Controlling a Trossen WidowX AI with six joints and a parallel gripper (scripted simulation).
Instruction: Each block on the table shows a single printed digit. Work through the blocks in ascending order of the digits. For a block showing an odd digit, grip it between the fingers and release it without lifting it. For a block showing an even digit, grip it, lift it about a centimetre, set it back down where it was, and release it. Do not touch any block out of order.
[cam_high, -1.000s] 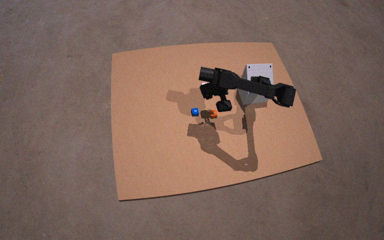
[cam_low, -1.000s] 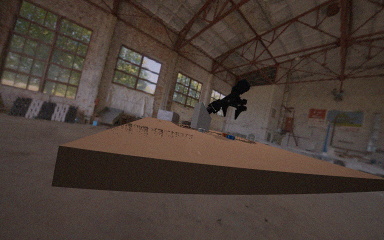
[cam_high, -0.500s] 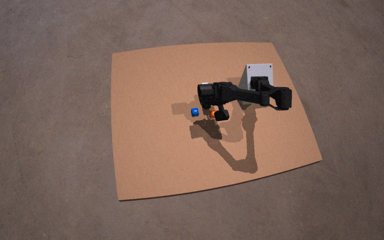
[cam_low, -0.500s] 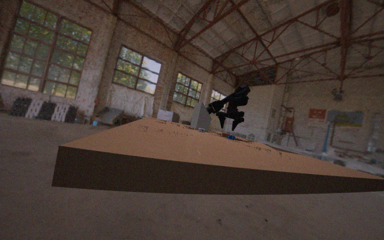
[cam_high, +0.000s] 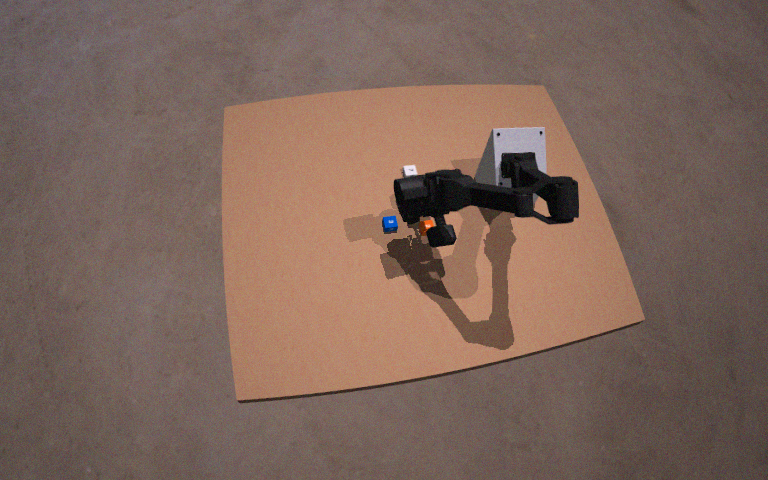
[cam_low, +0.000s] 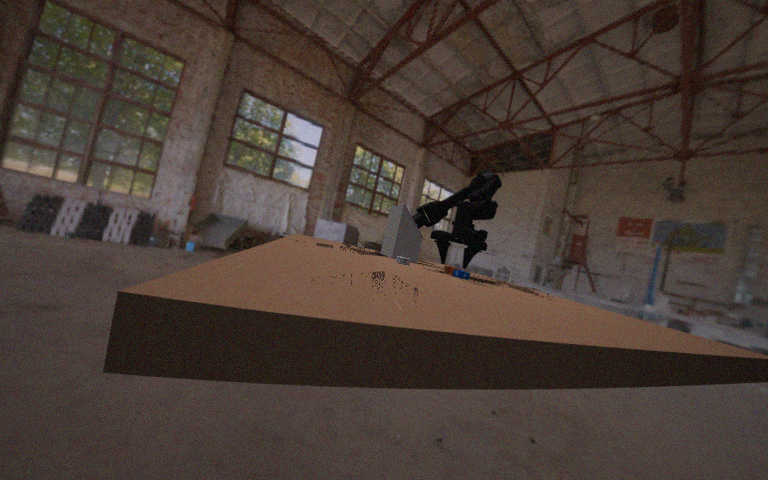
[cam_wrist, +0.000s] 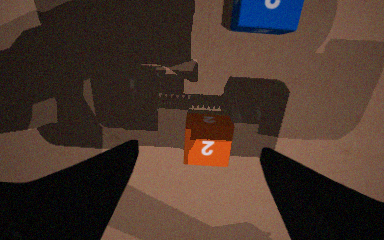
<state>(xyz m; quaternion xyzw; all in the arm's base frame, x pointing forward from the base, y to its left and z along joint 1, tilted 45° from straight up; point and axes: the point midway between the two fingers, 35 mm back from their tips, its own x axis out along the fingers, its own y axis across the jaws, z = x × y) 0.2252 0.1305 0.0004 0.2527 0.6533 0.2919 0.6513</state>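
The orange block (cam_high: 427, 226) (cam_low: 449, 270) (cam_wrist: 208, 152) shows a 2 and sits on the table. My gripper (cam_low: 455, 264) (cam_wrist: 199, 149) is open and empty, its fingers pointing down just above the table area of the orange block. In the wrist view the block appears between the two spread fingertips, touching neither. The blue block (cam_high: 390, 223) (cam_low: 461, 273) (cam_wrist: 267, 15) sits beyond it, its digit cut off by the wrist view's top edge. The white block (cam_high: 410, 169) (cam_low: 402, 259) stands apart, partly behind the arm in the top view; its digit is too small to read surely.
The brown table top (cam_high: 294, 316) (cam_low: 254, 288) bears the grey wedge-shaped base mount (cam_high: 519, 141) (cam_low: 400, 237) behind the arm. The black arm reaches over the blocks and casts dark shadows around the orange block.
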